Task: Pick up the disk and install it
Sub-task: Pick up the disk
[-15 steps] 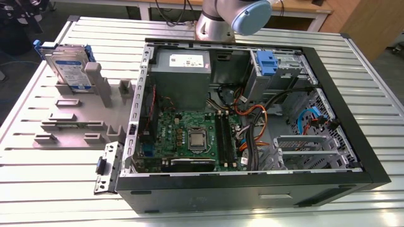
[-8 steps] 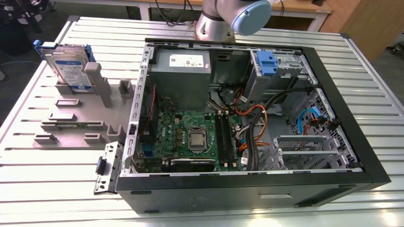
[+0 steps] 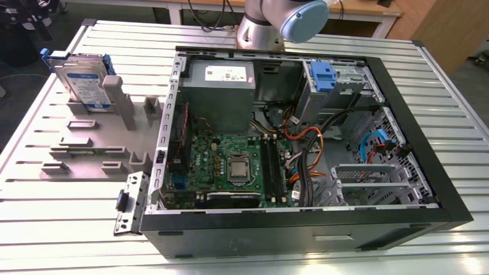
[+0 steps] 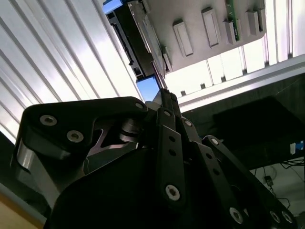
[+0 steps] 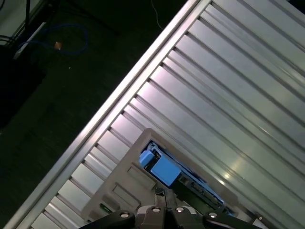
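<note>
The disk (image 3: 82, 83), silver-grey with a white and blue label and blue side rails, stands on edge in a grey holder (image 3: 114, 103) on the table, at the exterior view's left. In both wrist views I look down past my gripper onto it. The disk (image 5: 164, 171) shows its blue rail end and dark edge, and the disk (image 4: 136, 40) appears edge-on. My gripper (image 5: 159, 194) hangs above it and apart from it, its fingers shut together on nothing. The gripper (image 4: 162, 88) points its closed tips toward the disk's near end.
An open computer case (image 3: 428, 189) lies on the ribbed metal table (image 3: 61, 217), with the motherboard (image 3: 229, 166), a power supply (image 3: 225, 77) and a drive cage with a blue latch (image 3: 324, 77). A grey fixture plate (image 3: 84, 143) holds other small parts. The arm's base (image 3: 264, 26) stands behind the case.
</note>
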`<action>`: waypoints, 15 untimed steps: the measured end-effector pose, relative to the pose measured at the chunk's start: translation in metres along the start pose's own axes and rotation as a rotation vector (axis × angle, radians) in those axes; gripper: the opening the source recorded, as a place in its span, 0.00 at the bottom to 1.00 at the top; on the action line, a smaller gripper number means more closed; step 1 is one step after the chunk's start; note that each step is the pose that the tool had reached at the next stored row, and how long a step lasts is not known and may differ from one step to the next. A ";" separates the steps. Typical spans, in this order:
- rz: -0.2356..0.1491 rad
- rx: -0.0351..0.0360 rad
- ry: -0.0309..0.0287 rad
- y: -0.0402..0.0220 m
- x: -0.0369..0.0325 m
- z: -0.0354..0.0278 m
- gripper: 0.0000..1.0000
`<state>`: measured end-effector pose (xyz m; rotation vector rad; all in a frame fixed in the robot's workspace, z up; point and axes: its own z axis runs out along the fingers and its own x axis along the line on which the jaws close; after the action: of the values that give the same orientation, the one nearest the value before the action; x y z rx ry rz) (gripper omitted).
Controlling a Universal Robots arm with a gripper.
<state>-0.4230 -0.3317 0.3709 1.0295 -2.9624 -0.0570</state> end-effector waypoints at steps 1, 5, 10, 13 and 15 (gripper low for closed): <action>-0.010 0.0001 0.0002 0.0000 0.0000 0.0001 0.11; -0.042 0.0017 -0.0010 0.0000 0.0000 0.0006 0.11; -0.067 0.0062 -0.0056 0.0000 0.0000 0.0011 0.11; -0.099 0.0070 -0.0058 0.0000 0.0000 0.0013 0.11; -0.123 0.0075 -0.0058 0.0000 0.0000 0.0015 0.11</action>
<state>-0.4231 -0.3317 0.3694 1.2136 -2.9030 -0.0494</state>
